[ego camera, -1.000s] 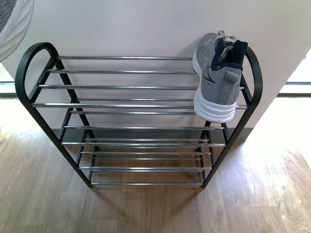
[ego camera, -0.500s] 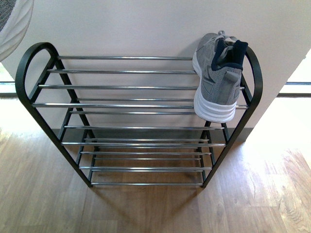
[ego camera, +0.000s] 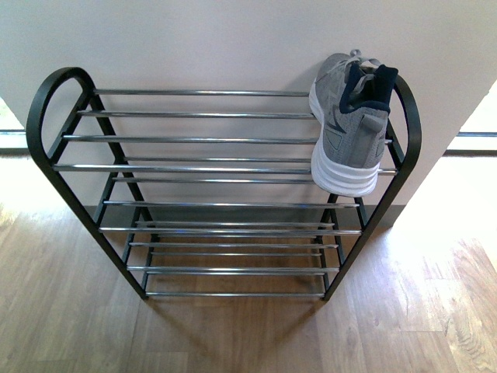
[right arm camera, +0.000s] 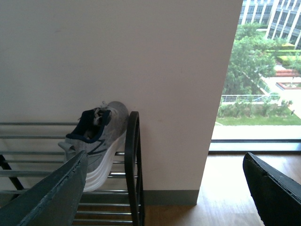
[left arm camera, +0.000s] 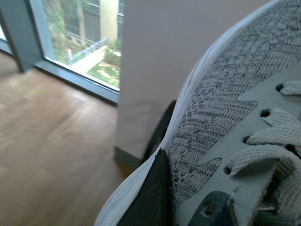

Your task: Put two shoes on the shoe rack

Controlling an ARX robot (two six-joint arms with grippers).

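Left wrist view: the left tool (left arm camera: pixel 153 197) shows only one dark finger, which lies pressed against the side of a grey knit sneaker (left arm camera: pixel 225 117). The other finger is hidden behind the shoe. This held sneaker fills most of the picture, with its lace eyelets and flat laces close to the lens and its white sole edge running just past the finger. Beyond it are a pale wall (left arm camera: pixel 155 70), a wooden floor (left arm camera: pixel 51 136) and a window (left arm camera: pixel 84 37) with greenery outside.

In the right wrist view, the right tool (right arm camera: pixel 164 160) stands wide, its two dark fingers far apart with nothing between them. Past them is the right end of the shoe rack (right arm camera: pixel 133 165), where a second sneaker (right arm camera: pixel 96 141) sits on the top tier, just beside the black arched side frame.

The front view shows neither arm. The shoe rack (ego camera: pixel 194 139) stands on the wooden floor (ego camera: pixel 233 334) against the wall (ego camera: pixel 233 39). The second sneaker (ego camera: pixel 349 128) rests at the right end of the top tier, toe toward the wall and heel overhanging the front bar. Every other tier holds only its chrome bars.
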